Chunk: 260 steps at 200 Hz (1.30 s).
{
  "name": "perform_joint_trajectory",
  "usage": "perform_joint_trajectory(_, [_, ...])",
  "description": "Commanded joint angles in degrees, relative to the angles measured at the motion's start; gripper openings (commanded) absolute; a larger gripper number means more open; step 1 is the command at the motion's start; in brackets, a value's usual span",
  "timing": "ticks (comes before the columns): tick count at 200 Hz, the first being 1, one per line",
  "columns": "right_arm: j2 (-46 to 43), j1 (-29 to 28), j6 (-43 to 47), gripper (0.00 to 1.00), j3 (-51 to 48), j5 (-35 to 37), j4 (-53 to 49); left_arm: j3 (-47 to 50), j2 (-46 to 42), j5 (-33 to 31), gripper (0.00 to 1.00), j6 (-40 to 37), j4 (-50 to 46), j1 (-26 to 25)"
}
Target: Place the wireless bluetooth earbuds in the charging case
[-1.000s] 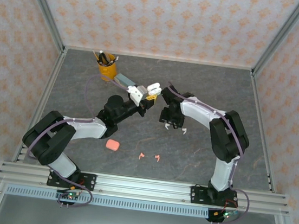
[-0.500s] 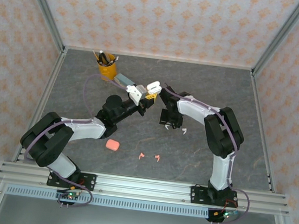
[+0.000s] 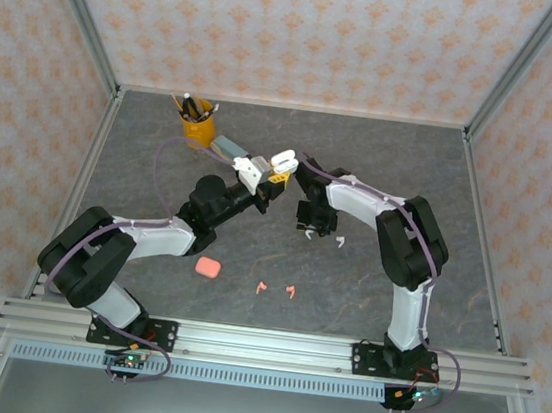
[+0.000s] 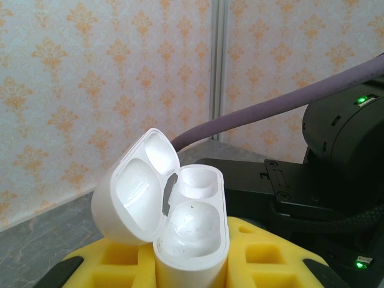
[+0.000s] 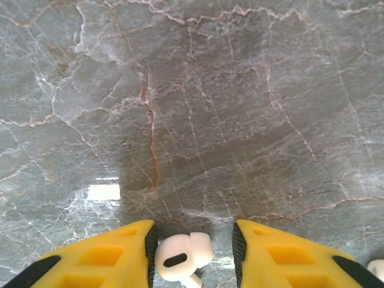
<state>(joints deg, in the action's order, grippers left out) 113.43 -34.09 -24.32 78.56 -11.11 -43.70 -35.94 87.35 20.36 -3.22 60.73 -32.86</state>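
Observation:
My left gripper [image 3: 273,169] is shut on the white charging case [image 3: 283,159], held up above the table's middle. In the left wrist view the case [image 4: 193,237] stands upright between the yellow fingers [image 4: 273,258], its lid [image 4: 135,192] swung open and both wells empty. My right gripper [image 3: 310,233] is down at the table beside it. A white earbud [image 5: 183,257] lies between its yellow fingers [image 5: 102,258], touching the left pad, with a gap to the right pad. A second white earbud [image 3: 337,240] lies just to the right. Two pink earbuds [image 3: 261,286] [image 3: 291,290] lie nearer the front.
A closed salmon-pink case [image 3: 208,267] lies on the grey marbled table [image 3: 401,172] in front of the left arm. An orange cup with pens [image 3: 198,126] stands at the back left, a small grey block [image 3: 228,146] beside it. Metal frame rails border the table.
The right gripper's fingers have narrowed around the white earbud, and the right arm has shifted slightly down. The left arm still holds the open case in place.

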Motion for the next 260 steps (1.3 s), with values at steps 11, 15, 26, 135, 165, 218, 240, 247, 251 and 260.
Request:
perform_joint_trajectory(11, [0.47, -0.37, 0.12, 0.35, 0.36, -0.3, -0.36, -0.14, -0.53, -0.18, 0.0, 0.1, 2.55, 0.53])
perform_joint_trajectory(15, [0.37, -0.37, 0.09, 0.34, 0.28, -0.18, -0.41, -0.18, -0.47, -0.21, 0.0, 0.14, 2.55, 0.56])
perform_joint_trajectory(26, [0.15, -0.37, 0.0, 0.34, 0.09, -0.14, -0.32, -0.26, -0.43, -0.23, 0.0, 0.32, 2.47, 0.55])
perform_joint_trajectory(135, [-2.94, -0.37, -1.04, 0.26, -1.44, -0.16, 0.7, -0.31, -0.46, -0.23, 0.0, 0.85, 1.78, 0.58])
perform_joint_trajectory(165, [-4.84, -0.37, -1.55, 0.26, -2.33, 0.86, 1.1, -0.36, -0.62, -0.32, 0.0, 0.94, 1.52, 0.58])
perform_joint_trajectory(218, [-8.27, -0.38, -2.2, 0.25, -4.15, 3.61, 1.39, -0.37, -0.87, -0.54, 0.0, 1.0, 1.15, 0.57])
perform_joint_trajectory(240, [-10.01, -0.42, -2.33, 0.25, -4.95, 4.73, 1.39, -0.36, -1.15, -0.79, 0.0, 0.83, 1.06, 0.58])
perform_joint_trajectory(247, [-10.5, -0.37, -2.39, 0.25, -5.15, 5.02, 1.34, -0.36, -1.18, -0.79, 0.0, 0.85, 0.97, 0.55])
perform_joint_trajectory(251, [-10.84, -0.37, -2.35, 0.24, -5.22, 5.28, 1.32, -0.36, -1.22, -0.78, 0.0, 0.78, 0.93, 0.53])
perform_joint_trajectory(260, [-11.63, -0.27, -2.44, 0.24, -5.48, 5.73, 1.18, -0.35, -1.31, -0.85, 0.0, 0.76, 0.73, 0.58])
